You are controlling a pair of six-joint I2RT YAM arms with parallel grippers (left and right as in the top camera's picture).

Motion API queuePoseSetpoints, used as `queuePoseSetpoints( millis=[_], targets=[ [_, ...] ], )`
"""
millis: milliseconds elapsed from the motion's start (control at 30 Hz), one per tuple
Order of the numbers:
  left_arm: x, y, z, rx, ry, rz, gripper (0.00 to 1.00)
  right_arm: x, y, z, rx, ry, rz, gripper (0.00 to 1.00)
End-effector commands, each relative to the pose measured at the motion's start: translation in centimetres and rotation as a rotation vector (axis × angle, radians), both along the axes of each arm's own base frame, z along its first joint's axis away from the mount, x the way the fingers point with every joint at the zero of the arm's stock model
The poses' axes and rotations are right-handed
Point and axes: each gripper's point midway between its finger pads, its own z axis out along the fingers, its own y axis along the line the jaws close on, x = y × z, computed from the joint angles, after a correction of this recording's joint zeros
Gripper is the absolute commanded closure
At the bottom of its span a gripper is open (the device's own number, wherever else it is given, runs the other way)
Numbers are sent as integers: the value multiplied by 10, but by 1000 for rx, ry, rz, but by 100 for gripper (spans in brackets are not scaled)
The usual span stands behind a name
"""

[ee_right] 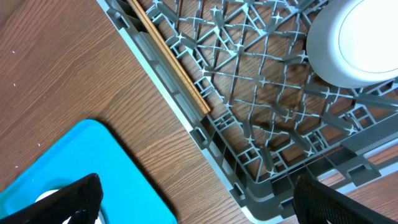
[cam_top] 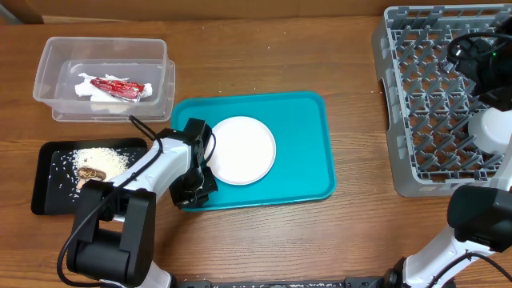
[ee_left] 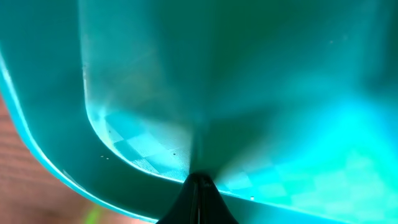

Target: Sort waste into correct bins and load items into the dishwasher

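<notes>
A white flat plate point(cam_top: 242, 150) lies on the teal serving tray point(cam_top: 300, 144). My left gripper point(cam_top: 196, 187) is down at the tray's front-left corner, left of the plate. In the left wrist view its fingers point(ee_left: 199, 186) are shut, with their tips on the teal tray floor point(ee_left: 261, 93). My right gripper point(cam_top: 474, 58) hovers over the grey dish rack point(cam_top: 400, 104), open and empty point(ee_right: 199, 208). The rack point(ee_right: 249, 168) holds a white bowl point(cam_top: 490, 128), also seen in the right wrist view point(ee_right: 354, 43), and chopsticks point(ee_right: 169, 57) along its left edge.
The clear tub point(cam_top: 56, 72) at the back left holds white napkins point(cam_top: 94, 92) and a red wrapper point(cam_top: 118, 86). The black tray point(cam_top: 48, 184) at the left holds rice grains point(cam_top: 100, 158) and a brown lump point(cam_top: 90, 173). Bare wood table point(cam_top: 360, 232) lies between the tray and the rack.
</notes>
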Motion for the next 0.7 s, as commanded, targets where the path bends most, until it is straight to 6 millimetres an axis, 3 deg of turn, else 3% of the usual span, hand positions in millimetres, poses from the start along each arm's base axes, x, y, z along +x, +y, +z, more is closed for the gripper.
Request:
queuePoseSetpoints(
  millis=[0, 367, 667],
  targets=[
    [-19, -2, -5, -5, 69, 47, 96, -4, 0, 11, -14, -31, -8, 0],
    [13, 4, 24, 22, -72, -31, 96, -4, 0, 11, -14, -31, -8, 0],
    [42, 17, 79, 119, -136, -59, 96, -4, 0, 11, -14, -31, -8, 0]
  ],
)
